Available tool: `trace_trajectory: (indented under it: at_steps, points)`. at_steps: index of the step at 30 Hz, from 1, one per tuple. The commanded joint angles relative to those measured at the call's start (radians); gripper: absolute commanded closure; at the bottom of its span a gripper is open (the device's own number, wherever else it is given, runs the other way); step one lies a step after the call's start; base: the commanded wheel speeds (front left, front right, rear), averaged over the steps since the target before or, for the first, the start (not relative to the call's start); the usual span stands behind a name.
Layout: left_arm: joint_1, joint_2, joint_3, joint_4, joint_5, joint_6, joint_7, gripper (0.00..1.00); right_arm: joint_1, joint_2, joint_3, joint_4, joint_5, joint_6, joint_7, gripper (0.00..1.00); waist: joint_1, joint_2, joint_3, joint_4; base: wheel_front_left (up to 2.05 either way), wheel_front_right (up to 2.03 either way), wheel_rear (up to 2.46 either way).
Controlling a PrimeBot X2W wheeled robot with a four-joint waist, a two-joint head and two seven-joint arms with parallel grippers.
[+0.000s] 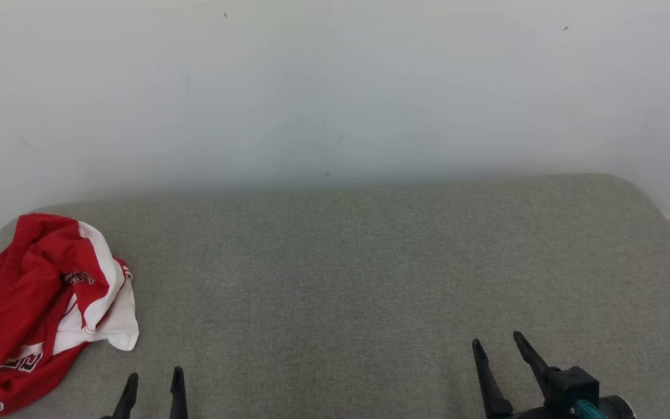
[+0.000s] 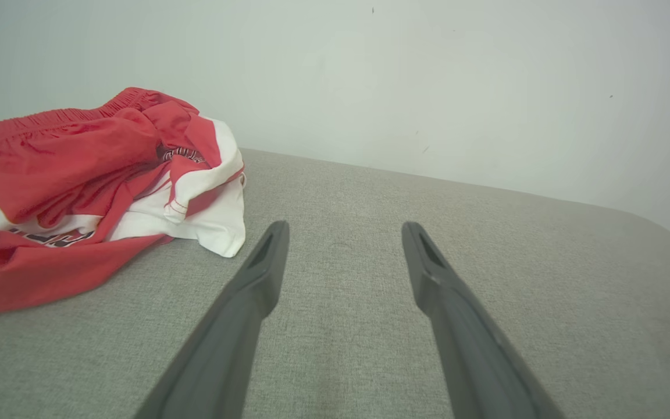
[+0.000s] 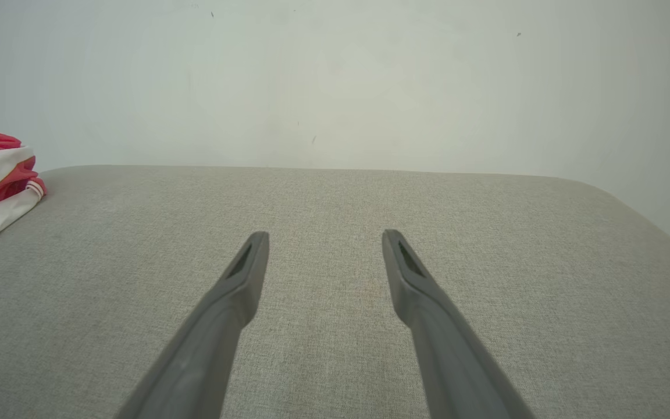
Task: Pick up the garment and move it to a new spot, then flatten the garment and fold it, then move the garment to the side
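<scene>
1. Here we go: the garment (image 1: 38, 302), red and white with dark lettering, lies crumpled in a heap at about eight o'clock in the head view, on the left end of the grey padded surface (image 1: 370, 262).
2. The left gripper (image 1: 155, 372) sits at seven o'clock, fingers spread wide with nothing between them. The garment's white hem lies near, toward its ten o'clock, not touching.
3. The right gripper (image 1: 496, 338) waits at five o'clock, fingers likewise spread and empty, well apart from the cloth.
4. Score so far, as I read it: nothing done. No pick-up, no move to a new spot, no flattening, no fold, no shift to the side.
5. The broad bare middle of the surface, between the two grippers, looks like the natural new spot.
6. First up, I judge, is a left-arm reach into that heap. The whole task lies ahead.
</scene>
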Motion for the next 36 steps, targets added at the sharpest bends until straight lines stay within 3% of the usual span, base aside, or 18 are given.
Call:
trace_trajectory:
  at_steps: [1, 12, 18, 36]
  points:
    - [0.012, 0.006, 0.001, 0.002, 0.008, 0.003, -0.003, 0.00, 0.010, -0.003, 0.001, 0.001, -0.001, -0.002, -0.004, 0.00, 0.0000, 0.0000, 0.000, 0.000, 0.00, 0.00, 0.00]
    - [0.008, 0.005, 0.002, 0.002, 0.001, 0.002, -0.003, 0.00, 0.011, -0.003, -0.002, 0.000, 0.009, -0.002, -0.007, 0.00, 0.0000, 0.0000, 0.004, 0.004, 0.00, 0.00, 0.00]
    - [-0.001, 0.006, 0.002, -0.003, 0.002, 0.004, -0.002, 0.00, 0.016, -0.003, -0.008, -0.004, 0.005, -0.002, -0.009, 0.00, 0.0000, 0.0000, 0.008, 0.042, 0.00, 0.00, 0.00]
    - [0.022, 0.011, 0.058, -0.003, 0.048, -0.019, -0.002, 0.00, 0.018, -0.002, 0.028, 0.013, 0.057, -0.002, -0.031, 0.00, 0.0000, 0.0000, 0.006, 0.318, 0.00, 0.00, 0.00]
